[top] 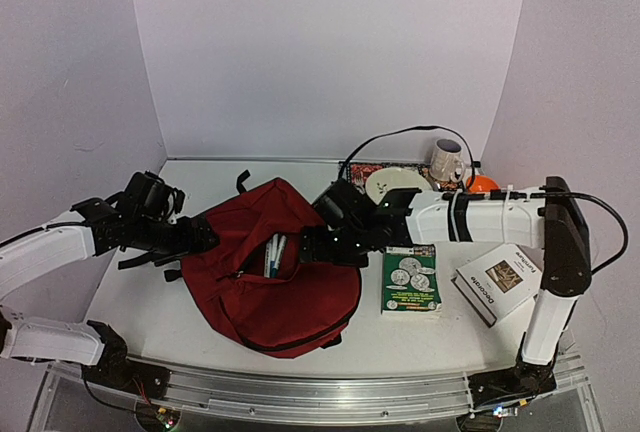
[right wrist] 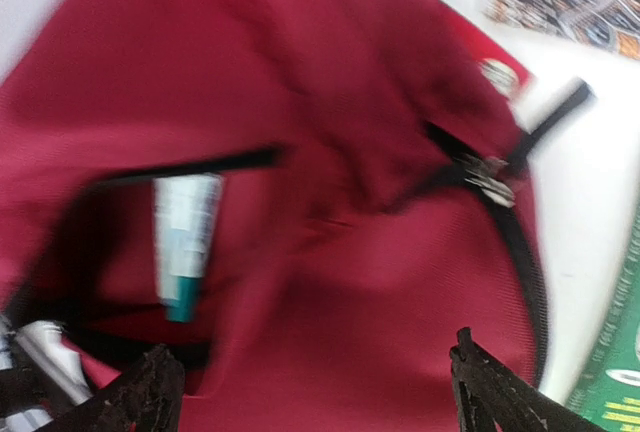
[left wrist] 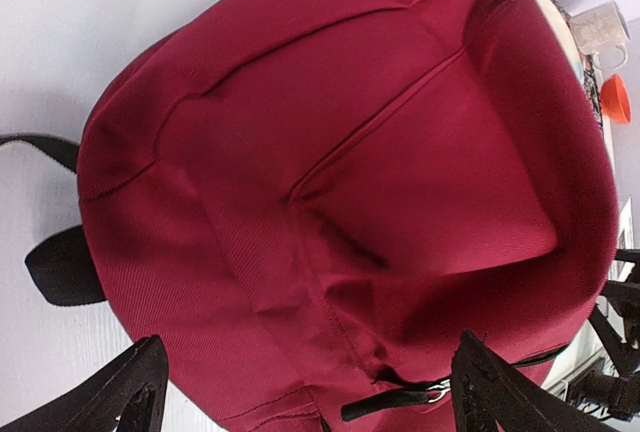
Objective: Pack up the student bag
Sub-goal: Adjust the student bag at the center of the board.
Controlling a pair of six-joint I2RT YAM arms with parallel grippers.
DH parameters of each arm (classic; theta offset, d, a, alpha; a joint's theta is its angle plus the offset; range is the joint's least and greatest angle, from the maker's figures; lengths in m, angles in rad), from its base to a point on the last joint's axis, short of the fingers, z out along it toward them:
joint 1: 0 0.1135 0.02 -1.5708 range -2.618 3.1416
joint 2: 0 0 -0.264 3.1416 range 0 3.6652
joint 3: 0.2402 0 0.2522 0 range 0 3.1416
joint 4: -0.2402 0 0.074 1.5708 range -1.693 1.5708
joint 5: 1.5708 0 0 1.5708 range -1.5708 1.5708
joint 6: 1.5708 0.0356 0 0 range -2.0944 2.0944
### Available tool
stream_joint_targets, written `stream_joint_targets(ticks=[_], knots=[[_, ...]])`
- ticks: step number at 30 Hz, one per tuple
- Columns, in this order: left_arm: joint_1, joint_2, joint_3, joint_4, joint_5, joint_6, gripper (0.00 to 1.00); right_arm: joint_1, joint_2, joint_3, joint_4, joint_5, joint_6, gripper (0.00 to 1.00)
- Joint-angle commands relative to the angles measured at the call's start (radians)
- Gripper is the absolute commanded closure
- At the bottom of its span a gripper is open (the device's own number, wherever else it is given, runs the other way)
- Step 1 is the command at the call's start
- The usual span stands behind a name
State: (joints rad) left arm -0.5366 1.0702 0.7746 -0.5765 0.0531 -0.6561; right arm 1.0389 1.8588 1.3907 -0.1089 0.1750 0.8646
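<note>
Where the student bag lies open, markers stand inside.

Pale lilac walls enclose a white table

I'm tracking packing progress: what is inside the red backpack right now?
In the open mouth of the student bag, a few white-and-teal pens show. Anything deeper is covered by the red fabric. The green book and white book lie outside it.
</note>
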Motion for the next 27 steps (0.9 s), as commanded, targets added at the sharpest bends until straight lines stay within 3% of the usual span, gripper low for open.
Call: stream_joint_targets(ticks=[1, 10, 14, 16, 22, 27], knots=[[0.006, -0.051, -0.066, 0.038, -0.016, -0.075, 0.01, -0.033, -0.074, -0.095, -0.109, 0.072, 0.016, 0.05], [0.007, -0.053, -0.135, 0.119, 0.064, -0.135, 0.01, -0.075, -0.065, -0.187, -0.08, -0.029, -0.034, 0.02], [0.007, -0.038, -0.133, 0.153, 0.118, -0.145, 0.01, -0.075, -0.04, -0.206, -0.004, -0.106, -0.054, 0.1], [0.007, -0.031, -0.133, 0.167, 0.138, -0.154, 0.02, -0.075, -0.032, -0.196, 0.001, -0.129, -0.062, 0.22], [0.007, -0.018, -0.128, 0.191, 0.151, -0.169, 0.03, -0.078, -0.067, -0.15, -0.022, -0.146, -0.09, 0.71], [0.007, -0.017, -0.109, 0.189, 0.145, -0.168, 0.03, -0.082, -0.1, -0.066, -0.135, -0.139, -0.122, 0.98]])
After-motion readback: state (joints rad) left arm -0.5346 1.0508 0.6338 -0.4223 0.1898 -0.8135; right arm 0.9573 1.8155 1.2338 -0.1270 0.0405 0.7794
